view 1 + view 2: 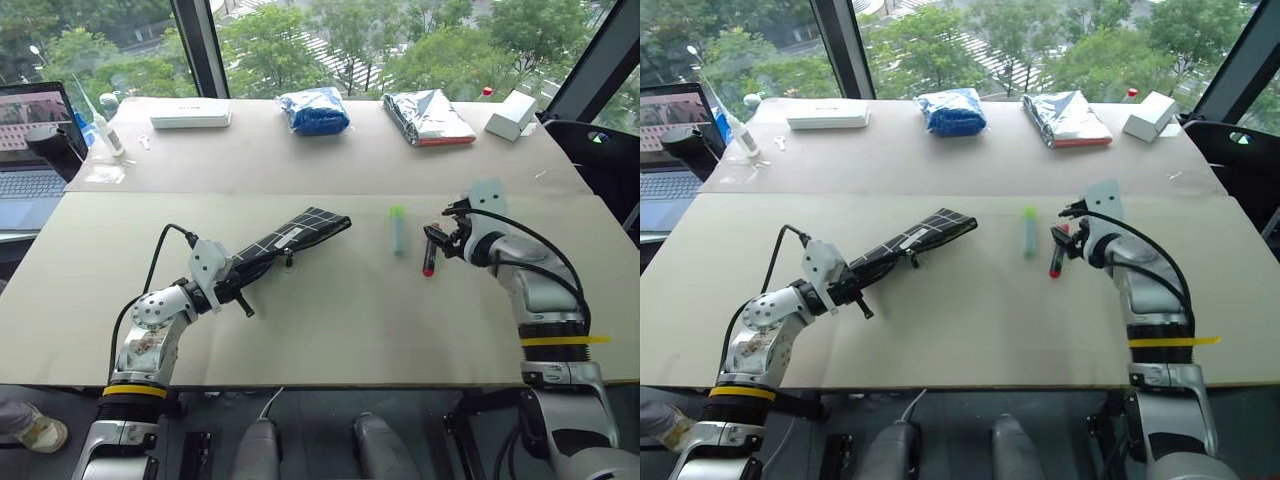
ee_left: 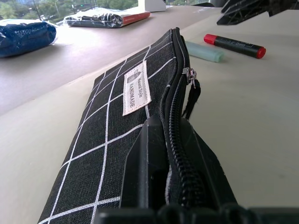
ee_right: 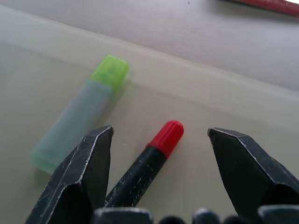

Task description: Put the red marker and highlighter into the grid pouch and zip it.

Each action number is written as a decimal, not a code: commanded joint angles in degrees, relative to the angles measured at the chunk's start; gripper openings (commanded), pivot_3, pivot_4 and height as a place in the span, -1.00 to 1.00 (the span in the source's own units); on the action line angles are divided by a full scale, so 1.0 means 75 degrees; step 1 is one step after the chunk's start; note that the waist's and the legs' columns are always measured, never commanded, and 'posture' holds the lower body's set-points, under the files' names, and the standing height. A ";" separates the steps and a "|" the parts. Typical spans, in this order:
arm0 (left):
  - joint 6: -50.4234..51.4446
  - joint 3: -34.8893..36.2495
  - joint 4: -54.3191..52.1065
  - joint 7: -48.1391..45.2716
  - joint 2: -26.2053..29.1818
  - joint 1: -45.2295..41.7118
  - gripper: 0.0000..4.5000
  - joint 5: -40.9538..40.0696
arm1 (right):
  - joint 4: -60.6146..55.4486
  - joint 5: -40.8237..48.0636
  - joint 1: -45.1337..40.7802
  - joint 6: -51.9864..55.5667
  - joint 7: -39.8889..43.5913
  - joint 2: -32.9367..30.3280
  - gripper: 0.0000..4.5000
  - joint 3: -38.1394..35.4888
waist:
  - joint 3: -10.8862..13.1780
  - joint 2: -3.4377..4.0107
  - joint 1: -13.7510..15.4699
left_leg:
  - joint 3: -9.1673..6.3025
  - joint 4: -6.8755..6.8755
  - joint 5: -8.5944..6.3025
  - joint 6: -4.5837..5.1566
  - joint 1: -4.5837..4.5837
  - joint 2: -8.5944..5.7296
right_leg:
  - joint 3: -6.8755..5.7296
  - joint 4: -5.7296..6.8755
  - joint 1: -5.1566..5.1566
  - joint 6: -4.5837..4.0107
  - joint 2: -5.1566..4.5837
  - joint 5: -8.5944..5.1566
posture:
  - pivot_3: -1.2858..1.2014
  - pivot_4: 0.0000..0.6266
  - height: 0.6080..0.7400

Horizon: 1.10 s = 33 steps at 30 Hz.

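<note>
The grid pouch (image 1: 285, 240) is a flat black fabric case crossed with thin white lines, a small white label stitched on its side and a zipper along the top edge with its pull hanging partway down; it is held slantwise above the pale table (image 1: 330, 330) by one end, where the left gripper (image 1: 232, 277) has it pinched, fingers closed tight on the zipper edge. That arm reaches in low and roughly level from the left, pointing forward and toward the middle of the table. Off to the right lies the highlighter (image 1: 398, 228), stubby, with a pale translucent body and a bright green cap, resting flat and well apart from the pouch. Just beside it lies the red marker (image 1: 430, 253), slim, dark-bodied with a red cap at the end. The right gripper (image 3: 159, 140) hangs over the marker with its two black fingers spread wide on either side of the barrel, holding nothing; the marker sits on the table between them. The right forearm bends inward from the table's right edge.
</note>
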 commanded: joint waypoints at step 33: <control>-0.0047 0.0158 -0.0305 0.0055 0.0061 -0.0055 -1.00 -0.0089 | -0.0053 -0.0453 0.0438 -0.1238 -0.0940 0.0064 -0.77 0.0139 | -0.0014 -0.0019 0.0131 | -0.0061 0.0018 0.0001 -0.0001 0.0042 -0.0029 | -0.0001 -0.0079 0.0145 0.0046 0.0006 -0.0020 | 0.03 -0.52 1.00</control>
